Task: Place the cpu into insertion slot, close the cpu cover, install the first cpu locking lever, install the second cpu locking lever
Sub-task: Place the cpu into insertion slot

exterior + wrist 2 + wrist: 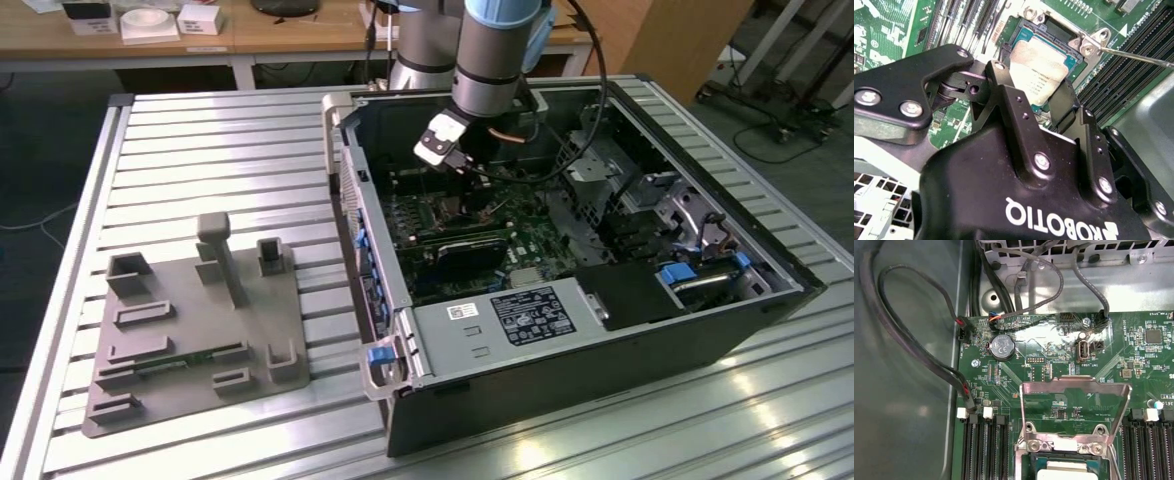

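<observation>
Here, tool (1034, 82) plumb over the cpu (1039, 60), arm (491, 50) seemingly upright.

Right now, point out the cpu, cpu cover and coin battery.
cpu (1040, 67), second wrist view, its silver top.
cpu cover (1054, 386), first wrist view, its frame bar.
coin battery (1002, 346), first wrist view, its face.

The insertion slot (1051, 21) lies between memory slots (984, 450) on the motherboard (1054, 365).
</observation>
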`<move>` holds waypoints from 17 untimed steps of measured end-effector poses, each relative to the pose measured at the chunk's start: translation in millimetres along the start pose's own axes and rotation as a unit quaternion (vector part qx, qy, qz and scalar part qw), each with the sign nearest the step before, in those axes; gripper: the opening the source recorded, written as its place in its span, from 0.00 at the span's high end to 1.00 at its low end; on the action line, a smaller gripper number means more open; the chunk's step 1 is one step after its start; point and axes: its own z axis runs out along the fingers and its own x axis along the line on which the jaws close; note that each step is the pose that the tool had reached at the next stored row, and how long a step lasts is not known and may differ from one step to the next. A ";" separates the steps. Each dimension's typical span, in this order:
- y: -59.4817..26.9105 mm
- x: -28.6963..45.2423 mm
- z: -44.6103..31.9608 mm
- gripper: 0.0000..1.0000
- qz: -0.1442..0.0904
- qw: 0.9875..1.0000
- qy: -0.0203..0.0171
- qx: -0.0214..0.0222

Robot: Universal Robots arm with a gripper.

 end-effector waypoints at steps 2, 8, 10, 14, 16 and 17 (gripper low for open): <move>0.0 0.0 0.0 0.46 0.000 1.000 0.000 0.000; -0.5 0.0 0.1 0.46 0.000 1.000 0.000 0.000; -0.6 0.0 0.1 0.45 0.000 1.000 0.000 0.000; -0.7 0.0 0.1 0.33 0.000 1.000 0.000 0.000; -0.7 0.0 0.1 0.33 0.000 1.000 0.000 0.000; -0.8 0.0 0.0 0.33 0.000 1.000 0.000 0.000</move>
